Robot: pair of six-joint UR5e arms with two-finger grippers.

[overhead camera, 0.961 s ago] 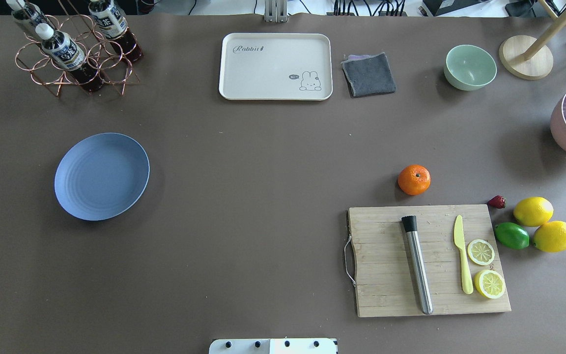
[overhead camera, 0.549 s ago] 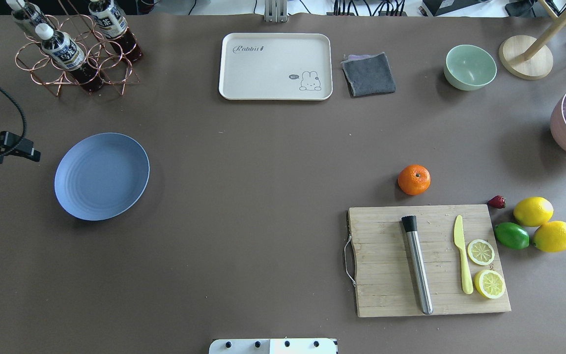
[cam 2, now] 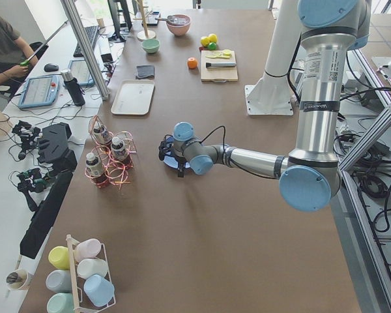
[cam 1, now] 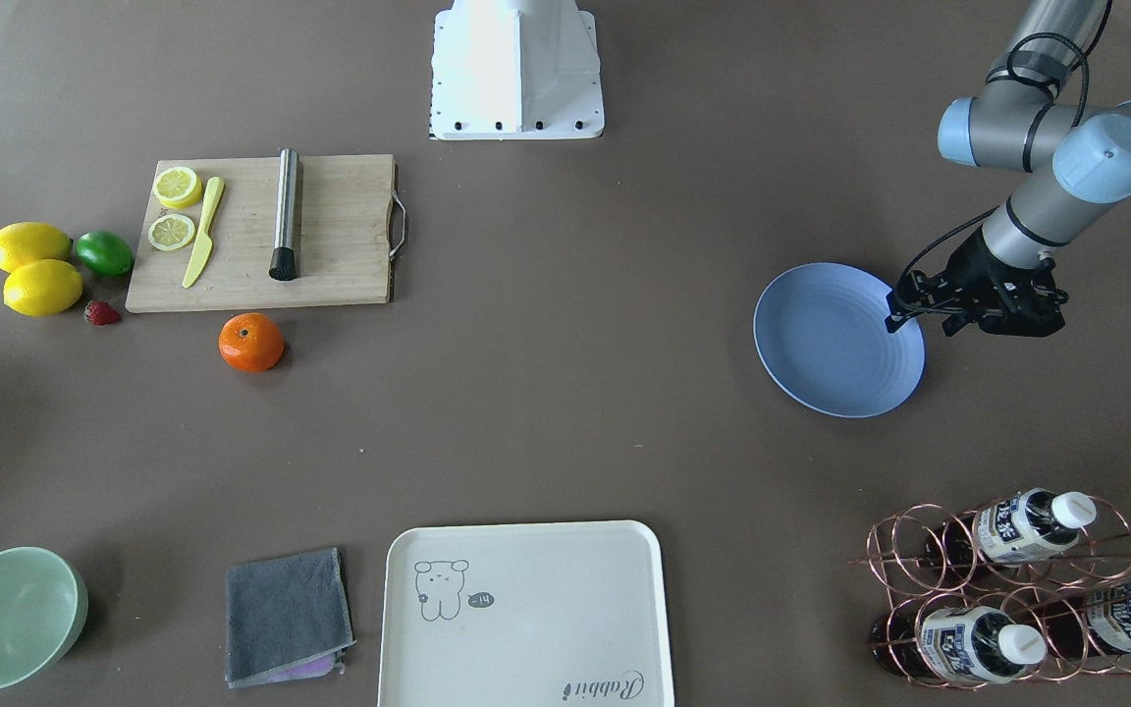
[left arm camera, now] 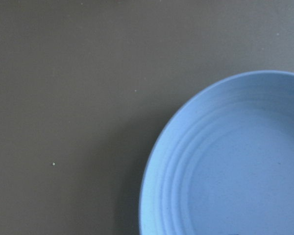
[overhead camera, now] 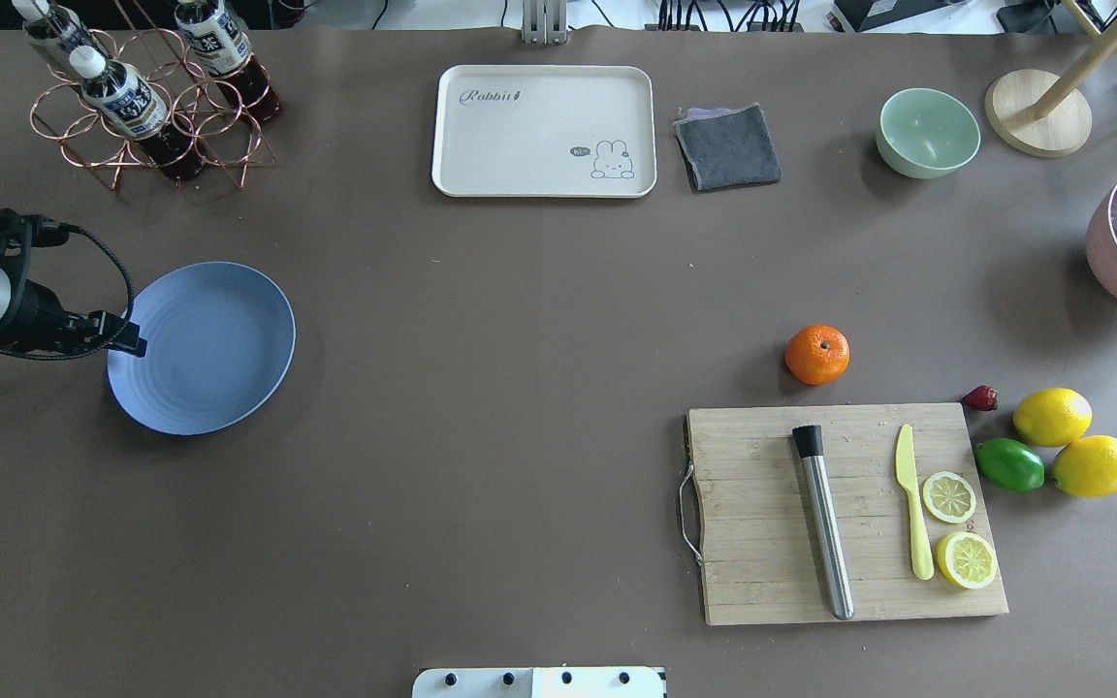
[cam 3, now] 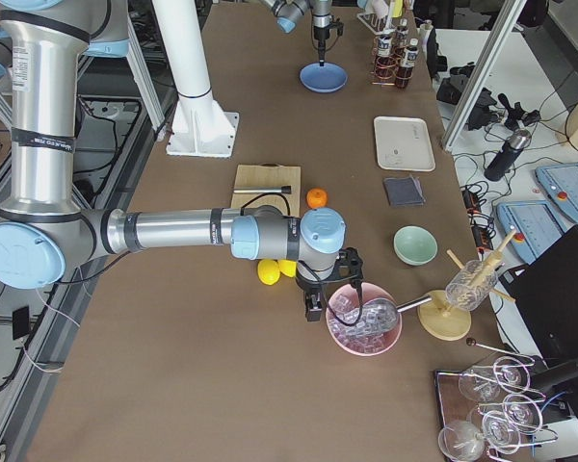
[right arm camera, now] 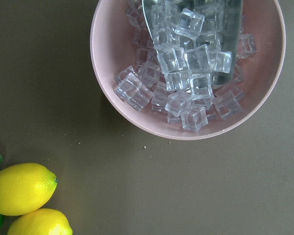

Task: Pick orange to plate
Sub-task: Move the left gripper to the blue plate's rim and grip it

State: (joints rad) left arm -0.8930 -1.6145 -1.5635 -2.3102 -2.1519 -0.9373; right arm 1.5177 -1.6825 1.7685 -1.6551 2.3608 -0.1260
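The left gripper (overhead camera: 98, 334) hovers by the one plate's (overhead camera: 209, 359) rim, the one orange (overhead camera: 817, 354) far off. The right gripper (cam 3: 329, 287) hangs near two lemons (overhead camera: 1053, 417) and one lime (overhead camera: 1009, 464). Both are open and empty.

The orange (overhead camera: 817, 354) lies near the cutting board (overhead camera: 752, 504), well apart from the plate (overhead camera: 201, 347).

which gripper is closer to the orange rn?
Right. The right gripper hangs between the lemons and the pink ice bowl, a short way from the orange. The left gripper is at the blue plate's edge, far across the table.
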